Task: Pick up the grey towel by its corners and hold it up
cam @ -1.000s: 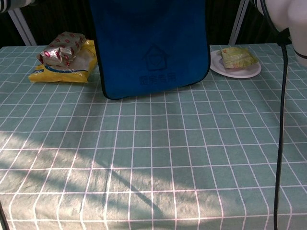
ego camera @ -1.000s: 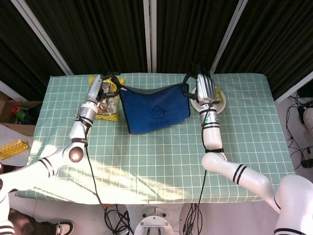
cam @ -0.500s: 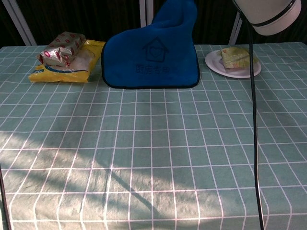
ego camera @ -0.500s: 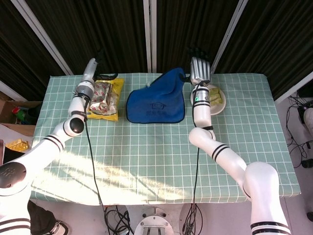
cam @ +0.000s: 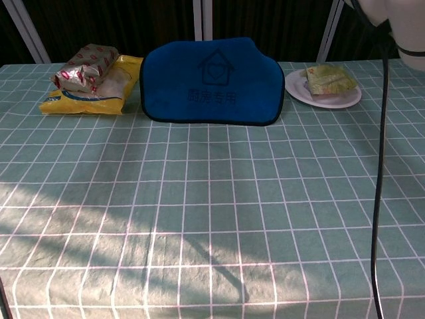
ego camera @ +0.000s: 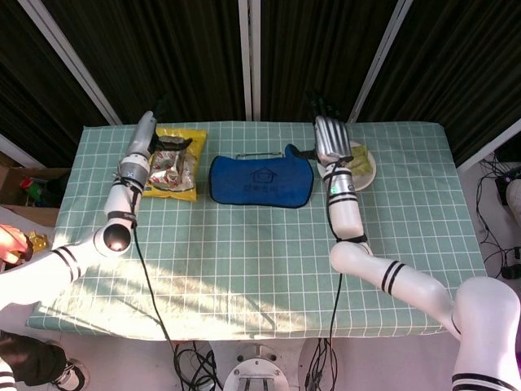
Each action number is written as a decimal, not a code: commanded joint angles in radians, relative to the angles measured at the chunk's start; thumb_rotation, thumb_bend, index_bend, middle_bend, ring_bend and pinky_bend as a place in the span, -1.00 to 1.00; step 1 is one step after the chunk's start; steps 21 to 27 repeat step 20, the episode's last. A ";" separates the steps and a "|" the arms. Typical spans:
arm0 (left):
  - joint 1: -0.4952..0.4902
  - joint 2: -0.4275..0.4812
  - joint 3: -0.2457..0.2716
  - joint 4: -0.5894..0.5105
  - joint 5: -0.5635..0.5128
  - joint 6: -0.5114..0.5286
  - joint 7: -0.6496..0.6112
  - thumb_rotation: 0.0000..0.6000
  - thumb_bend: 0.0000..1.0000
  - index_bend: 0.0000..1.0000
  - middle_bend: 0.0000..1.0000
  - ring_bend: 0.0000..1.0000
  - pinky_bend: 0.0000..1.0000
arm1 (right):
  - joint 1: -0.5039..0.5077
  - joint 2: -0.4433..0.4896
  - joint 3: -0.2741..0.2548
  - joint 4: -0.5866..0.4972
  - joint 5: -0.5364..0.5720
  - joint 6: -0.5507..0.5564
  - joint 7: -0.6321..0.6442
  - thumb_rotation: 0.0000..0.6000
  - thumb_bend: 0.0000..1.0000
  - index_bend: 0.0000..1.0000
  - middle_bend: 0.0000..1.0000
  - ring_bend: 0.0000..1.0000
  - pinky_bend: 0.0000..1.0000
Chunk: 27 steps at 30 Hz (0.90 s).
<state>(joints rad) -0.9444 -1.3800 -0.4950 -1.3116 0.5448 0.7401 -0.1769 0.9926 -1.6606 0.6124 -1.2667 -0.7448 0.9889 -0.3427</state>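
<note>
Dropped back down since a second ago: towel (ego camera: 260,181), then hanging spread between both hands, now lying flat near the far edge of the table (ego camera: 244,269), about midway along it. Blue in these pictures, with a house emblem printed on top.

Far-left corner of the table: left hand (ego camera: 151,138), pulled away from the towel and poised over two snack packets, a yellow bag (ego camera: 186,171) with a silvery-red packet (ego camera: 167,163) on top of it. Fingers small and dark, spread. Nothing visibly held.

Middle: towel just beside the yellow bag, apparently not touching it. One small raised bump at its far-right corner.

Right of that: right hand (ego camera: 330,140), upright and open, thumb side reaching toward the cloth. Not pinching the corner; cannot tell whether touching it. Behind and beside the hand, near the far-right corner of the table, a white plate (ego camera: 368,169) carrying a green packet (cam: 329,78). Chest view: neither hand, only part of the right arm and a black cable.

Step in hand, as a judgement: the grasp, to be made over again, with the hold-up not achieved. Next move calls for bringing the left hand across to the towel's far-left corner, securing a pinch on both far corners, then raising both hands together, level and well apart, to keep the cloth spread.
</note>
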 commanded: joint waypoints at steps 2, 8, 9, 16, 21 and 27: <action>0.311 0.189 0.190 -0.462 0.523 0.388 0.035 1.00 -0.59 -0.92 -0.96 -0.88 -0.78 | -0.376 0.299 -0.278 -0.547 -0.302 0.296 0.020 1.00 -0.65 -1.00 -1.00 -1.00 -1.00; 0.562 0.123 0.471 -0.490 0.870 0.735 0.263 1.00 -0.60 -0.78 -0.90 -0.88 -0.78 | -0.650 0.430 -0.593 -0.656 -0.645 0.521 0.063 1.00 -0.64 -1.00 -1.00 -1.00 -1.00; 0.599 0.101 0.503 -0.477 0.899 0.778 0.291 1.00 -0.60 -0.78 -0.89 -0.88 -0.78 | -0.684 0.436 -0.632 -0.643 -0.684 0.549 0.070 1.00 -0.62 -1.00 -1.00 -1.00 -1.00; 0.821 -0.022 0.661 -0.317 1.003 0.969 0.373 0.94 -0.60 -0.82 -0.88 -0.88 -0.78 | -0.906 0.375 -0.796 -0.470 -0.786 0.704 0.094 1.00 -0.53 -1.00 -1.00 -1.00 -1.00; 0.894 -0.050 0.682 -0.260 1.036 1.032 0.396 0.95 -0.60 -0.82 -0.88 -0.88 -0.78 | -0.971 0.334 -0.808 -0.384 -0.794 0.731 0.121 1.00 -0.53 -1.00 -1.00 -1.00 -1.00; 0.894 -0.050 0.682 -0.260 1.036 1.032 0.396 0.95 -0.60 -0.82 -0.88 -0.88 -0.78 | -0.971 0.334 -0.808 -0.384 -0.794 0.731 0.121 1.00 -0.53 -1.00 -1.00 -1.00 -1.00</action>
